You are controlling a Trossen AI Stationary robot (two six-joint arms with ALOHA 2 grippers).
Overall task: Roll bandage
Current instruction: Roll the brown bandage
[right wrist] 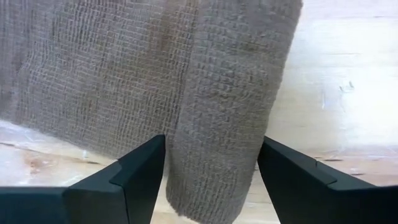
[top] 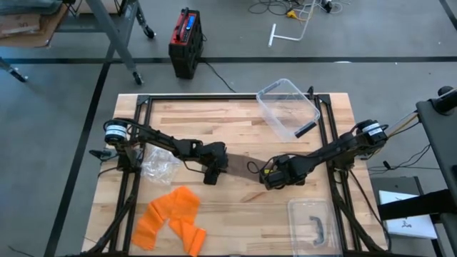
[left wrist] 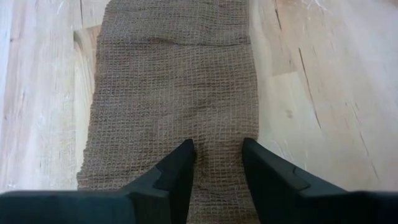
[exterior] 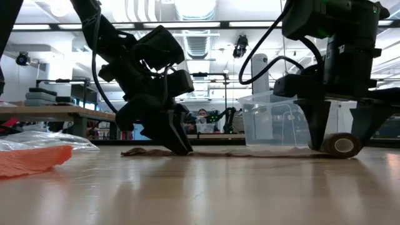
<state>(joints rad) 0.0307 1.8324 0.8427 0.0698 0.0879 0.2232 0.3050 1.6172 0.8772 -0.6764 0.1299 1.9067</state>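
wooden table (top: 235,207): rolling underway. left gripper (left wrist: 217,163), fingers slightly parted, pins the bandage (left wrist: 174,93) tail; right gripper (right wrist: 211,163) straddles the roll (right wrist: 230,112), fingers spread. next: re-grip and turn.

Bandage (top: 243,165) lying flat across the table (top: 235,214) centre, between left gripper (top: 212,173) and right gripper (top: 273,178); rolled end at the right. Bin (top: 288,107) behind; lid (top: 312,223) at front right; orange cloth (top: 171,218) front left, beside a plastic bag (top: 158,164).

Bandage (left wrist: 174,93) far end cut off; left pincer (left wrist: 217,163) base cropped
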